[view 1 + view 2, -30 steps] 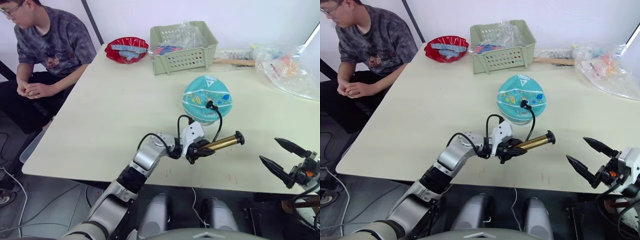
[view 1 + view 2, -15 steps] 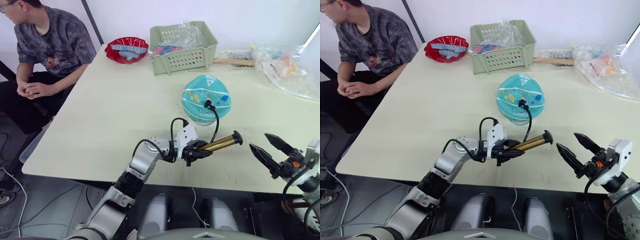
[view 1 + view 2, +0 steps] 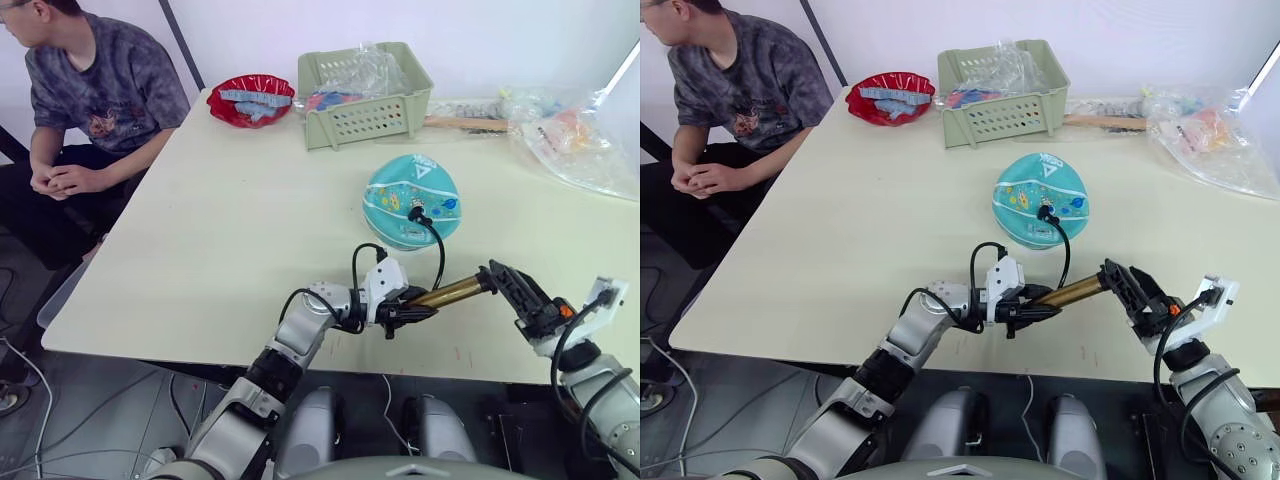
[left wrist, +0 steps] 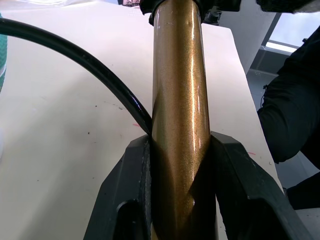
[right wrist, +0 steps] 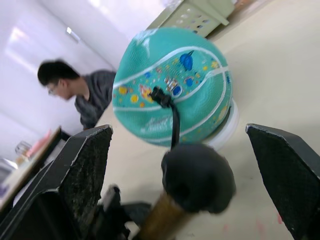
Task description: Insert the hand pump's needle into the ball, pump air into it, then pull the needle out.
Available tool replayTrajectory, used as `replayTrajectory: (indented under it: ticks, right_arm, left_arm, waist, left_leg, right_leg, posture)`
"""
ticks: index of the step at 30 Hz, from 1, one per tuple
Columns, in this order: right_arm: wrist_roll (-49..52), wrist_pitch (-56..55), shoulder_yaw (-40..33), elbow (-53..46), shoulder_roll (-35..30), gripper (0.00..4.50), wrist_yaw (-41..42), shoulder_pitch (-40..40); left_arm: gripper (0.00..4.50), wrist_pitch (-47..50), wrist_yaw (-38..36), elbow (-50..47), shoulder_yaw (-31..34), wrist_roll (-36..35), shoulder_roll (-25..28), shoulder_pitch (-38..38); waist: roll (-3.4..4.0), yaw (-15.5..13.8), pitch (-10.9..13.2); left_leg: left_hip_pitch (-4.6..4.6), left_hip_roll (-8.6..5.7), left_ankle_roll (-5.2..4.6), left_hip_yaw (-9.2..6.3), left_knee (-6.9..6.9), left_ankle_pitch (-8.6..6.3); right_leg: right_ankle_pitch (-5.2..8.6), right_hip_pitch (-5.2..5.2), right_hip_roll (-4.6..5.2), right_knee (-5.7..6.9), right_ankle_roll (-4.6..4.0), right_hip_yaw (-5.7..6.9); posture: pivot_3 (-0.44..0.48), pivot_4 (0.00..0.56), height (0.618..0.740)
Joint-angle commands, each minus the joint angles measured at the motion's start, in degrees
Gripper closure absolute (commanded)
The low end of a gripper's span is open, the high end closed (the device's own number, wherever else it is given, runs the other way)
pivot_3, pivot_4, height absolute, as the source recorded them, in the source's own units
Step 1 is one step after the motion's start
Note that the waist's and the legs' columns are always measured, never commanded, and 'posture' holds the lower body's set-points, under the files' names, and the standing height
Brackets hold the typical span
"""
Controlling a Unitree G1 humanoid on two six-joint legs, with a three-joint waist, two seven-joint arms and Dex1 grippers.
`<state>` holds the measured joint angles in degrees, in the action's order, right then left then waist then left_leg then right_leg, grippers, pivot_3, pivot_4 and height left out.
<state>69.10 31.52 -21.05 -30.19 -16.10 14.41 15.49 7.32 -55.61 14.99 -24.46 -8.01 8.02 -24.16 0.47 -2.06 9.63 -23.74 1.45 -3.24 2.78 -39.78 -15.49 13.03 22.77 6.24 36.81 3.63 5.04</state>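
While left jaws pinch the hand pump, right jaws spread around its handle; behind the ball, a green basket.

Teal ball with white seams and cartoon prints sits mid-table, toward the right edge. Gold pump, lying near level by the front edge, black handle pointing right. Black hose arcs up to the fitting plugged into the ball; needle hidden.

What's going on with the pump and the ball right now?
Left gripper shut on the hand pump. Right gripper open, straddling the pump's handle. Hose fitting seated in the ball. Nothing in the way.
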Motion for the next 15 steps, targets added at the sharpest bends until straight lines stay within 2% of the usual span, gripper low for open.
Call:
replayTrajectory:
  ticks: [1, 8, 15]
  right_arm:
    - [5.2, -0.5, -0.5, 0.8, 3.1, 0.00, -6.1, -2.3]
    - [5.5, -1.0, 1.9, 0.9, 6.6, 0.00, -10.0, -4.0]
    - [5.7, -1.4, 3.0, 0.5, 7.3, 0.00, -10.3, -3.8]
  left_arm:
    - [3.31, -1.8, 0.7, -0.5, 0.4, 0.0, -1.4, 0.0]
    - [3.31, -2.6, 2.0, 0.6, 0.7, 0.0, -3.1, -0.4]
    - [3.31, -2.4, 2.6, 1.5, 0.5, 0.4, -3.7, -0.5]
  waist:
    - [0.00, 0.0, 0.0]
    - [0.01, 0.0, 0.0]
    - [0.01, 0.2, 0.0]
  left_leg:
    - [-0.01, 0.00, 0.00, 0.00, 0.00, 0.00]
    - [-0.09, -0.01, -0.02, 0.07, 0.00, -0.01]
    - [-0.09, 0.02, -0.02, 0.07, 0.00, -0.01]
  right_leg:
    - [0.00, 0.01, -0.01, 0.00, 0.00, 0.00]
    - [-0.01, 0.12, -0.01, 0.00, 0.01, -0.08]
    - [0.00, 0.14, -0.05, 0.02, 0.01, -0.09]
  posture:
    - [0.000, 0.150, 0.740]
    - [0.000, 0.150, 0.740]
    - [0.000, 0.150, 0.740]
